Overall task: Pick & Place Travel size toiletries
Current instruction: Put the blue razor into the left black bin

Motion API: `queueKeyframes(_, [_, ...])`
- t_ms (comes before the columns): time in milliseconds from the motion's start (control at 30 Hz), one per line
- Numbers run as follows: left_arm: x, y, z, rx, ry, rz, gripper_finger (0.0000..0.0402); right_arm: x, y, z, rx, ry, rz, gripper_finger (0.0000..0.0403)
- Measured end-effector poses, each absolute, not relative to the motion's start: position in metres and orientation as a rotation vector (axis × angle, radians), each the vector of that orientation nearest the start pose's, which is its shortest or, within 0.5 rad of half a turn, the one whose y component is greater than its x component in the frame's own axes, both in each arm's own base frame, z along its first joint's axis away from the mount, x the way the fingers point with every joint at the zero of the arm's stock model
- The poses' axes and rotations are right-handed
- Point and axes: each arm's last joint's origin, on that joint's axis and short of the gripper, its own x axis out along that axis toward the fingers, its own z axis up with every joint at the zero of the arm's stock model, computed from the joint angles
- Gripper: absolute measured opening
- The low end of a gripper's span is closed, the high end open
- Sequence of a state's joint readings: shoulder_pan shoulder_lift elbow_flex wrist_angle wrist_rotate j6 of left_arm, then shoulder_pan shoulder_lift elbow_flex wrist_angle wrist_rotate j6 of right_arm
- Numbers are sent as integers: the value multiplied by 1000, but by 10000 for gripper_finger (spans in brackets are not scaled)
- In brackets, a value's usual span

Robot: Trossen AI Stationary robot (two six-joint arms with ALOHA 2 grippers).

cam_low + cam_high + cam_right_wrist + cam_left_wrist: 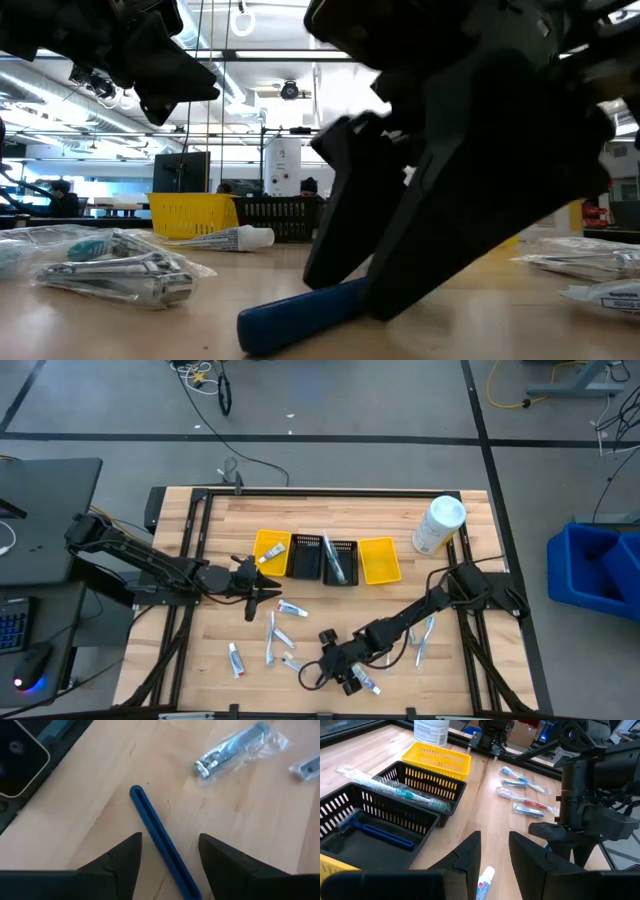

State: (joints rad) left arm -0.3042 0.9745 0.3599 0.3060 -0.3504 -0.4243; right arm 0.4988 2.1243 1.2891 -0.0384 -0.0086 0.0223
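Blue plastic lies between my right hand's (167, 855) fingers: a slim handle (157, 832) flat on the worktop (240, 820), which I straddle with the jaws apart and nothing gripped yet, low near the front edge so that closing should catch it across its width. My left hand (262, 592) hangs just in front of the row of bins, fingers partly open and empty, above a small toothpaste tube (484, 882), probably waiting its turn. Other toiletries are scattered on the near half of the worktop, and some already sit in bins: a blue razor (367, 827) in one black bin (350, 805), a wrapped toothbrush (395, 790) across the next. My right wrist view alone shows the handle centred between the fingers; the low view confirms it rests on the wood, but there my hand hides one end. The high view shows the yellow bins (379, 560) and white bottle (438, 525) at the far right.
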Motion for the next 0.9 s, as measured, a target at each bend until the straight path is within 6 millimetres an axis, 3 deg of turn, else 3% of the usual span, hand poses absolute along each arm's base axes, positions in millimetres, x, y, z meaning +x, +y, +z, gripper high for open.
queueKeyframes(500, [191, -50, 201, -325, 279, 103, 109, 379, 202, 111, -207, 866, 455, 59])
queueKeyframes(800, [191, -50, 201, -328, 279, 104, 109, 379, 199, 115, -201, 863, 394, 48])
queueKeyframes(900, [191, -50, 201, -328, 279, 104, 109, 379, 194, 125, -207, 853, 357, 47])
